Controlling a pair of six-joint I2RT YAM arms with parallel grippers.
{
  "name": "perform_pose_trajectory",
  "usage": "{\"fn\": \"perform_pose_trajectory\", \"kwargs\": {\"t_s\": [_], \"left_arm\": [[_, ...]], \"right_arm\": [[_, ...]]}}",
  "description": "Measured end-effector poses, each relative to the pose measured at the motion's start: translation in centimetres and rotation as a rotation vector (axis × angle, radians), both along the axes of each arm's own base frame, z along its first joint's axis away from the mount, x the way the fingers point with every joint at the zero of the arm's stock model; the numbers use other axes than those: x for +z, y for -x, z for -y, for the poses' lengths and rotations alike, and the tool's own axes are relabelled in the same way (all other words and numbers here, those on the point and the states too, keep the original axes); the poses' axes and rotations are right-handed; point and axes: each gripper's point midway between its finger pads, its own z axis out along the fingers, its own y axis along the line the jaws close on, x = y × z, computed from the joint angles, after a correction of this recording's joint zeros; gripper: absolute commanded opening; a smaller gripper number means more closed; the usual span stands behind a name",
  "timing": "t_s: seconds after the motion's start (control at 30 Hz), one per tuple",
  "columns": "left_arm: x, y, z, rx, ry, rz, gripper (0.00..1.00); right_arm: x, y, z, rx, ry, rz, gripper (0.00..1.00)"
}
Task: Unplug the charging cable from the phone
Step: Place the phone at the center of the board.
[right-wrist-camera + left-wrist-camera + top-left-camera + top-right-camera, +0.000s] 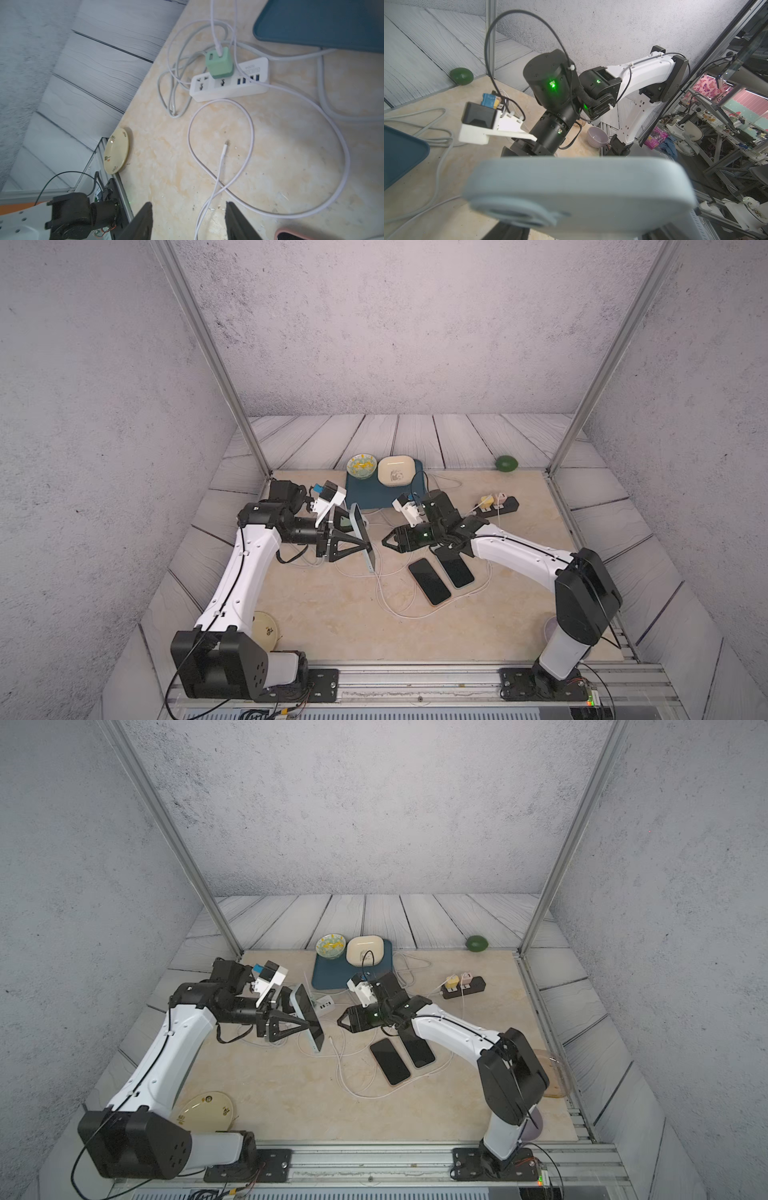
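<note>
Beige marbled tabletop (332, 626) fills the walled cell on my feed. I see the left gripper (368, 548) clamped on the pale-blue-cased smartphone (362, 531), which stands on edge near the table's middle with its dark screen facing the right arm. The right gripper (188, 218) is just beside the phone, jaws apart and gripping nothing. A thin white charging cable (251, 133) loops on the table beneath it. Its plug (224, 148) lies free, apart from the phone.

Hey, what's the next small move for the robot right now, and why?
Probably move the right claw in and close it on the phone, to take it from the left claw. The cable's plug already lies loose on the table, free of the phone, and the right claw stands open above it, holding nothing.
</note>
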Motion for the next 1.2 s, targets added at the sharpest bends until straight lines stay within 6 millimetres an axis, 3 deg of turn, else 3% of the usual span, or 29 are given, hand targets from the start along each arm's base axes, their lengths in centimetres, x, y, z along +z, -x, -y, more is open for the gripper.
{"fn": "perform_pose_trajectory", "kwargs": {"t_s": [0.47,0.57,0.97,1.2], "left_arm": [[0.0,0.3,0.0,-0.007,0.003,0.003,0.35],[0.0,0.4,0.0,-0.008,0.003,0.005,0.35],[0.0,0.4,0.0,-0.009,0.004,0.004,0.35],[0.0,0.4,0.0,-0.009,0.004,0.005,0.36]], "right_arm": [[6.9,4.3,0.0,0.244,-0.249,0.157,0.87],[7.7,5.2,-0.2,0.293,-0.303,0.157,0.99],[10.3,8.3,-1.1,0.439,-0.470,0.164,0.99],[10.4,10.5,-2.3,0.513,-0.448,0.194,0.99]]}}
